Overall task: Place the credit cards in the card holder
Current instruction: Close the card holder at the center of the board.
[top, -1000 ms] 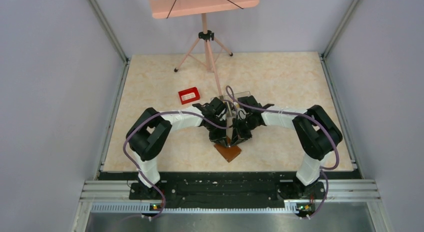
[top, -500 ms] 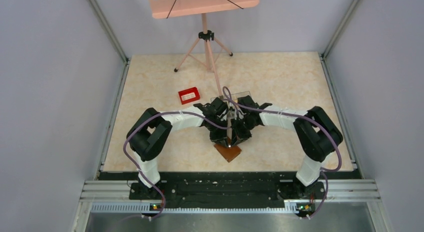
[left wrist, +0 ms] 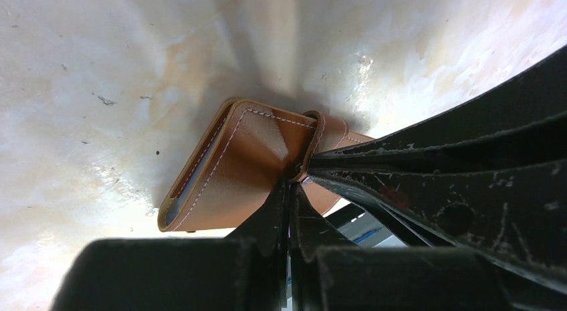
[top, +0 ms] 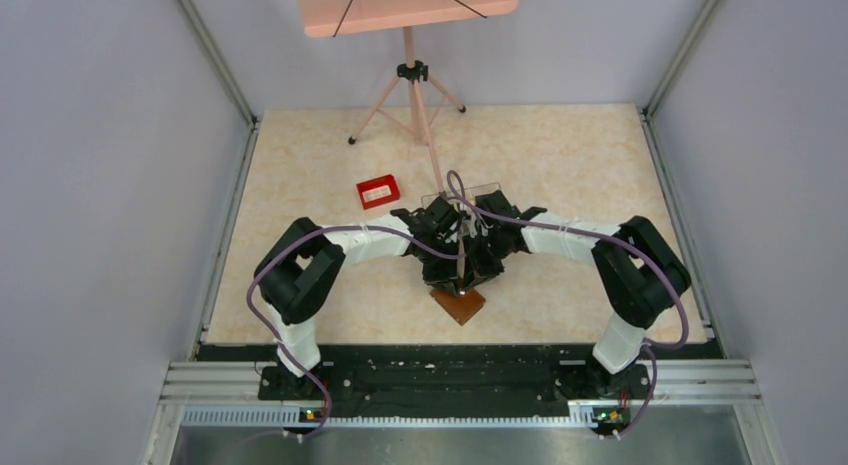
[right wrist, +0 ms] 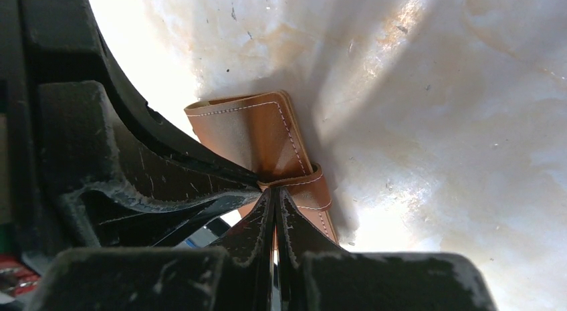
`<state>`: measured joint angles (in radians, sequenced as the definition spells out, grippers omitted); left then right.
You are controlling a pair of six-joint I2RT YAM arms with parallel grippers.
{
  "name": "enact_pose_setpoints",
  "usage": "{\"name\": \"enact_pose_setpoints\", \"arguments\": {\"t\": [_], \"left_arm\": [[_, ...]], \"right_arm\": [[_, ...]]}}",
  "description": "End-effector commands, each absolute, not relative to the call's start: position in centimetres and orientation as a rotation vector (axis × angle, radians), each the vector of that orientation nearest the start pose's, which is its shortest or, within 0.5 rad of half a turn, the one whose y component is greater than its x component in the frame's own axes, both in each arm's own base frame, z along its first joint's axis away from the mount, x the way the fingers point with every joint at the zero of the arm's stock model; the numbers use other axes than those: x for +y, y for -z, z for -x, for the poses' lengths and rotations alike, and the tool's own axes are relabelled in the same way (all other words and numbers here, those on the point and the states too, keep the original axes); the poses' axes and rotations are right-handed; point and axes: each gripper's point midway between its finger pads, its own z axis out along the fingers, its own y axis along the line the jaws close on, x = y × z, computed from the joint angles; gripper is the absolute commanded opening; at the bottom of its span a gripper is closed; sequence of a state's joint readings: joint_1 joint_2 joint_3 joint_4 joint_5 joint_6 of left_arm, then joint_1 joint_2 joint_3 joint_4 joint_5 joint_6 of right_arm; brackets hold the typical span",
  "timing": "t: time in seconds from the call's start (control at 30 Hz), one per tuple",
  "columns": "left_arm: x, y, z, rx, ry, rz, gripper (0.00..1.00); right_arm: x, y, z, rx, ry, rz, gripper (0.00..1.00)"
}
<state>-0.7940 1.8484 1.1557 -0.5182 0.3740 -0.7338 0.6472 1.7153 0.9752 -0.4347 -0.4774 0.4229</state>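
Both arms rise from their bases at the near edge, bend at the elbow and reach inward, meeting wrist to wrist right above the card holder (top: 459, 306). The left gripper (left wrist: 291, 182) comes down on it with its fingers pressed together, the tips at the narrow strap that wraps the leather. The right gripper (right wrist: 275, 190) is likewise closed, its tips at the same strap from the other side. Whether either one has any leather nipped between the tips, I cannot tell.

The card holder lies flat on the table (top: 560, 155), folded, near the front edge and midway between the two bases. From above, the crowded wrists and their purple cables cover its far part; only the near corner shows.

Just beyond the card holder, behind the grippers, sits a clear plastic box (top: 486, 190), half hidden by them. Further back and to its left is a small red tray (top: 378, 192). Well beyond stands a pink tripod (top: 410, 95).

Close up, the card holder is orange-tan leather with pale stitching along its edges. A bluish sliver (left wrist: 182, 198) shows between its leaves at the open side.
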Motion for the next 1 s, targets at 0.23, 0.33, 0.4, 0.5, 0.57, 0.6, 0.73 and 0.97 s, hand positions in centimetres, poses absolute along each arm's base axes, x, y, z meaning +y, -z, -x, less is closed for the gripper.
{"name": "enact_pose_setpoints", "arguments": {"t": [0.23,0.33,0.4,0.5,0.57,0.6,0.73,0.97], "left_arm": [[-32.9,-1.9,-19.9,3.005,0.762,-0.193,0.0],[-32.8,-1.0,-19.8,3.026,0.746,-0.176,0.0],[-32.6,-0.5,-19.9,3.036,0.724,-0.159,0.0],[-32.0,0.4,-20.0,3.052,0.686,-0.12,0.0],[-31.6,0.8,-20.2,3.058,0.673,-0.088,0.0],[-31.3,0.9,-20.3,3.059,0.665,-0.071,0.0],[-30.9,1.1,-20.6,3.059,0.659,-0.042,0.0],[-32.0,-1.7,-21.5,2.959,0.766,-0.102,0.0]], "right_arm": [[27.0,-1.2,-19.4,2.894,-0.863,0.544,0.0],[25.7,0.4,-18.7,2.939,-0.784,0.566,0.0],[24.8,1.7,-18.1,2.97,-0.725,0.588,0.0],[23.5,3.4,-17.5,2.997,-0.63,0.632,0.0],[22.8,4.4,-17.1,3.005,-0.554,0.673,0.0],[22.4,4.9,-16.9,3.01,-0.511,0.688,0.0],[21.3,6.2,-16.6,3.02,-0.399,0.73,0.0],[24.2,1.8,-18.3,2.884,-0.586,0.678,0.0]]}}
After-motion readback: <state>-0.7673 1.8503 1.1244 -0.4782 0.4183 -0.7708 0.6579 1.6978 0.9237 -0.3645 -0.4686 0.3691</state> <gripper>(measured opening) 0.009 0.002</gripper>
